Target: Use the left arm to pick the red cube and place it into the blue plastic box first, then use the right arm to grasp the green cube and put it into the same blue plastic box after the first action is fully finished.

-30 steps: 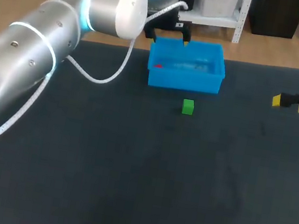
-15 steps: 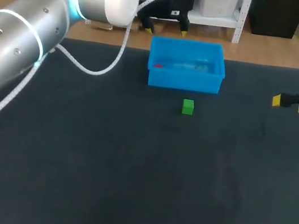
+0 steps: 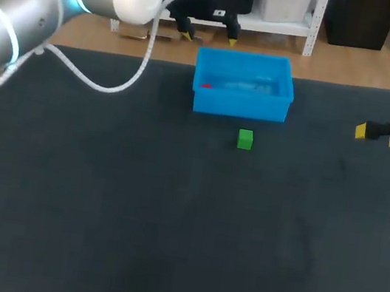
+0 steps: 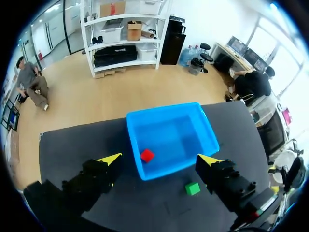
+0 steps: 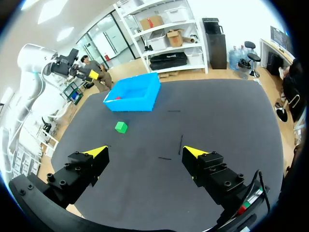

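The left arm comes in from 10 o'clock in the head view, bent high over the table (image 3: 130, 218). The left gripper (image 3: 210, 38) hangs raised at 11 o'clock of the blue plastic box (image 3: 239, 108), its 2 fingers pointing down, spread wide and empty. The red cube (image 3: 206, 85) lies inside the box at its 9 o'clock end. The green cube (image 3: 245, 139) sits on the table just beside the box at 6 o'clock. The right gripper (image 3: 377, 134) hovers well apart at 3 o'clock, its fingers likewise spread and holding nothing.
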Action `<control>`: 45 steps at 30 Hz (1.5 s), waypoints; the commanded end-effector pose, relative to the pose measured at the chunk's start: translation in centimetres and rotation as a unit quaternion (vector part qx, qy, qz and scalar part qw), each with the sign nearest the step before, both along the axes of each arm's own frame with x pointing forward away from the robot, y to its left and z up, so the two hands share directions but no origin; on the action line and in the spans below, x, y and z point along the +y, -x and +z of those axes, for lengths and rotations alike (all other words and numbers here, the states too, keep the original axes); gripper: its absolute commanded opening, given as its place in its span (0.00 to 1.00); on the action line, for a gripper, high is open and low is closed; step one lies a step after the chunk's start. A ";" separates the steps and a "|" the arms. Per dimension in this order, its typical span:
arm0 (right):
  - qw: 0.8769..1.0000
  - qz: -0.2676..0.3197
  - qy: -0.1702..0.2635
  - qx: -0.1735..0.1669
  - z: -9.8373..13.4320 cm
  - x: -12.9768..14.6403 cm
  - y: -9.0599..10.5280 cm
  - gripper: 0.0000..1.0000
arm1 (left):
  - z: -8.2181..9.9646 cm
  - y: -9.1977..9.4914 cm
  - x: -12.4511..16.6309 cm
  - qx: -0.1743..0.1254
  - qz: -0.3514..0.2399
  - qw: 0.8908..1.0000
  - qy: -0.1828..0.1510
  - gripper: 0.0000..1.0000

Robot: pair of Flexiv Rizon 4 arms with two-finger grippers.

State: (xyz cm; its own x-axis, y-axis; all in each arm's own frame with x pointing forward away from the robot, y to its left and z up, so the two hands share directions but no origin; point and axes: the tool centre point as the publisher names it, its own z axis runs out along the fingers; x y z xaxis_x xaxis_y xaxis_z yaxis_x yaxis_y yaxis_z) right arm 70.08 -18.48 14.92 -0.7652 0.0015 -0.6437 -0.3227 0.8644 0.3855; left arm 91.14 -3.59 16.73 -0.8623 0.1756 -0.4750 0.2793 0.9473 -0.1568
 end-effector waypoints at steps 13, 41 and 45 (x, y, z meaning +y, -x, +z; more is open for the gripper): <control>1.000 0.000 0.000 0.000 0.0 0.0 0.0 1.00 | 0.3 5.4 1.9 -0.046 -0.037 0.998 0.038 1.00; 1.000 0.000 0.000 0.000 0.0 0.0 0.0 1.00 | 0.6 9.8 4.0 -0.056 -0.114 0.991 0.049 1.00; 1.000 0.000 0.000 0.000 0.0 0.0 0.0 1.00 | 0.5 10.4 4.2 -0.053 -0.126 0.990 0.045 1.00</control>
State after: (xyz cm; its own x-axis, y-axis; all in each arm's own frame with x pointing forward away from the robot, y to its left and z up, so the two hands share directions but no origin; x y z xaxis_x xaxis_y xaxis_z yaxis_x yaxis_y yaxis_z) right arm 70.08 -18.48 14.92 -0.7652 0.0015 -0.6437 -0.3227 0.8644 0.3855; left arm 81.24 0.15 17.15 -0.7468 0.3303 -0.5772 0.5157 0.8356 -0.1891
